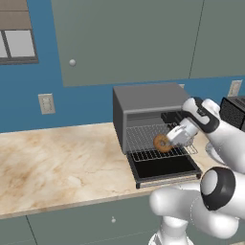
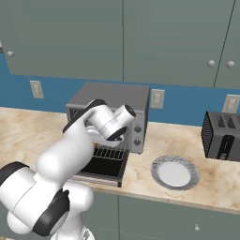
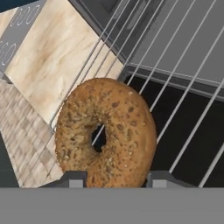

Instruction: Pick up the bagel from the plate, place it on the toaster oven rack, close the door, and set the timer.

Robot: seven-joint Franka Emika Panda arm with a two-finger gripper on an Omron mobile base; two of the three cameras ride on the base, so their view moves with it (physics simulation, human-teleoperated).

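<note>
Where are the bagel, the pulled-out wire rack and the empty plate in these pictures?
bagel (image 3: 105,133): hand view, on its seeded crust beside the hole.
rack (image 1: 143,136): left base view, on the bars left of the bagel.
plate (image 2: 174,172): right base view, on its bare centre.

A marbled beige counter runs across the lower left below a blue wall with pale outlets and grey-green upper cabinets, while a black toaster stands at the right edge.

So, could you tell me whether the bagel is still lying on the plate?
No, the plate sits bare on the counter while the gripper holds the bagel over the rack.
</note>
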